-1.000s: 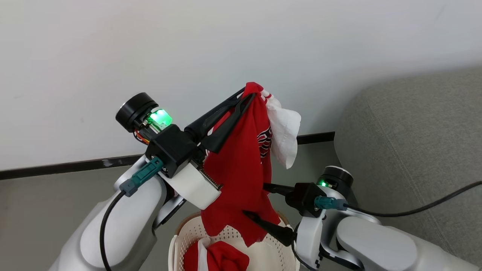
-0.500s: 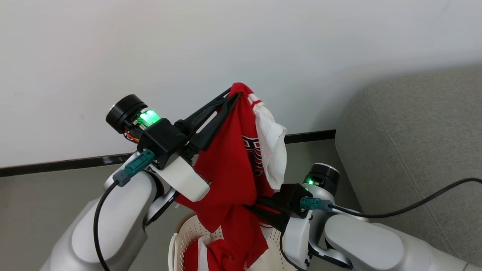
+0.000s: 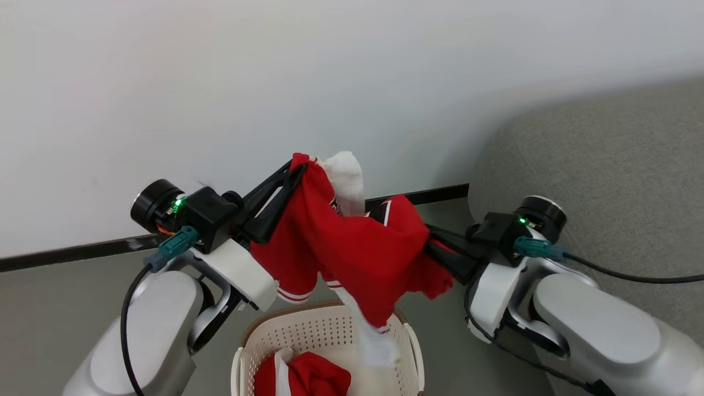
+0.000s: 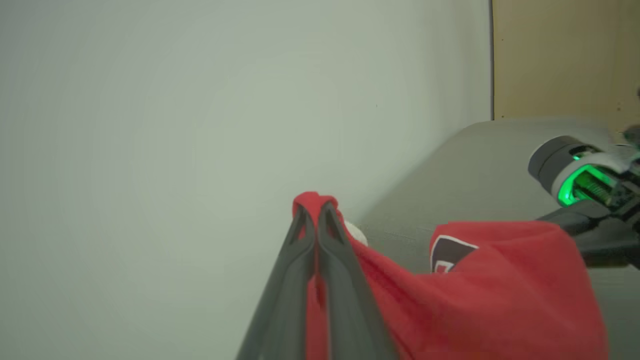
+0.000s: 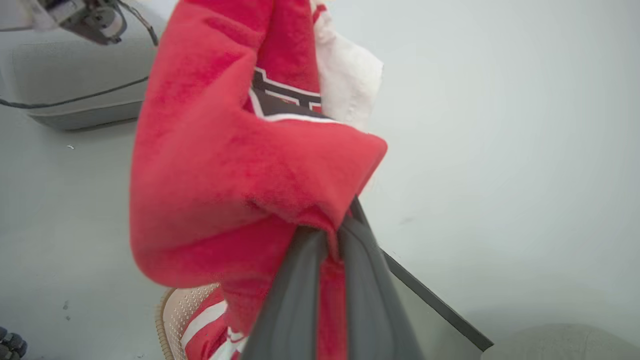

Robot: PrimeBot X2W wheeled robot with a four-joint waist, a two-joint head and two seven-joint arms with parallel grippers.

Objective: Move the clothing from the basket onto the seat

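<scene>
A red garment with white trim and dark letters hangs stretched between my two grippers, above the basket. My left gripper is shut on its upper edge, seen close in the left wrist view as shut fingers pinching the red cloth at the left gripper. My right gripper is shut on the other end, its tips buried in fabric; the right wrist view shows the right gripper clamped on the garment. Another red garment lies in the basket. The grey seat stands to the right.
A white wall with a dark baseboard runs behind the arms. The grey floor surrounds the basket. A black cable trails from my right wrist across the seat's front. The basket rim and the seat's edge show in the right wrist view.
My right gripper has shut on the garment's lower part and pulled it up and to the right. The garment now spans both grippers and hangs clear above the basket. The view has shifted.
</scene>
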